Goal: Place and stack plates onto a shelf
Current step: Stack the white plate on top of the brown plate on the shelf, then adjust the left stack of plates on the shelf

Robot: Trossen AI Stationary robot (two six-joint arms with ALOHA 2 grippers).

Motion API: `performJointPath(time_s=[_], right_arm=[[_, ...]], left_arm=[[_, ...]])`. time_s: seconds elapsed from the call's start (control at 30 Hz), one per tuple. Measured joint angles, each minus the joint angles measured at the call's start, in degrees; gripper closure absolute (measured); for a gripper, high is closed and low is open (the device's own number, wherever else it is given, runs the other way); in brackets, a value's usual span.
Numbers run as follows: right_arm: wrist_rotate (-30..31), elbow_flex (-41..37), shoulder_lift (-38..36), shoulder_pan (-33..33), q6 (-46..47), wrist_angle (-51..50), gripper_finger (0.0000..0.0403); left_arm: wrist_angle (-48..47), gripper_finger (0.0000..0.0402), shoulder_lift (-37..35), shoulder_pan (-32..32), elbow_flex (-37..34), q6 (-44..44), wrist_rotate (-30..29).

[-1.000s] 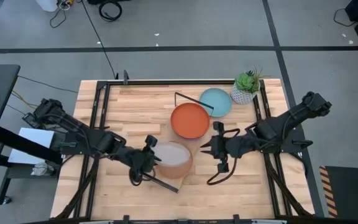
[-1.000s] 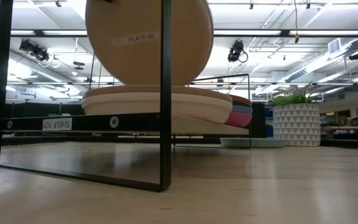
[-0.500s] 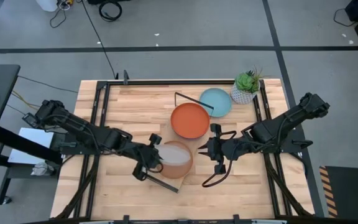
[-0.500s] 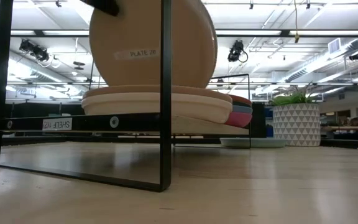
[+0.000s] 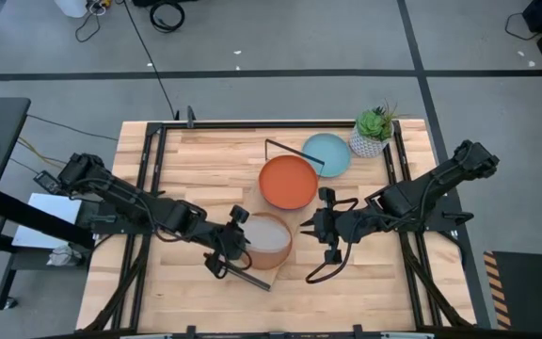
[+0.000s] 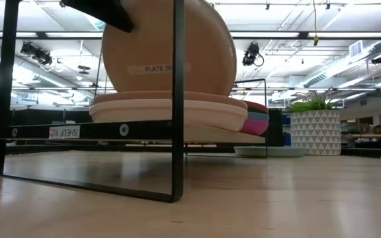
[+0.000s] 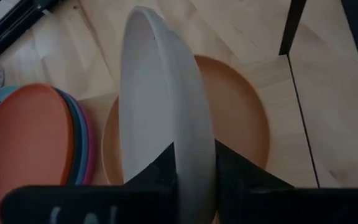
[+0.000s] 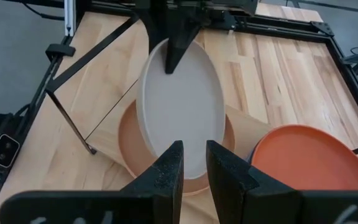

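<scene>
My left gripper (image 5: 236,237) is shut on a pale greyish plate (image 8: 182,106) that stands steeply tilted over the shelf's near end. Under it a salmon plate (image 7: 241,118) lies on a cream plate (image 6: 170,114) on the light-wood shelf (image 8: 244,124). At the shelf's far end an orange plate (image 5: 287,182) tops a stack of teal, blue and magenta plates (image 7: 84,140). A light blue plate (image 5: 327,153) lies flat on the table. My right gripper (image 5: 316,226) hovers open to the right of the shelf, facing the held plate and touching nothing. My left gripper pinches the pale plate's upper rim (image 7: 191,146), one finger (image 7: 160,171) on each face. It comes slanting down from the table's left. The plate stands nearly on edge, and its lower rim (image 8: 179,177) reaches down into the salmon plate with no gap showing in the low view.
A white potted plant (image 5: 373,132) stands by the table's far right corner, beside the light blue plate. The shelf's thin black brackets (image 6: 176,99) rise at both ends, close to the held plate. Black frame rails (image 5: 153,169) run along the table's sides. Bare wood lies near the front edge.
My left gripper has carried the pale plate toward the table's right, over the near stack, and lowered it a little; the plate stays steeply tilted. My right gripper has shifted slightly left toward the shelf.
</scene>
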Motion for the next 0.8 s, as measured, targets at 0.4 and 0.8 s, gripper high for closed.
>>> performJointPath(time_s=[0.4, 0.8], right_arm=[[-1.4, 0.0, 0.0, 0.6, 2.5, 0.4, 0.0328], [-6.3, -6.6, 0.0, 1.1, 7.4, 5.9, 0.0328]], left_arm=[[0.0, 0.0231, 0.0, -1.5, -0.2, 0.0, 0.6], [2.9, 0.0229, -4.9, -2.0, -0.2, -0.2, -1.8]])
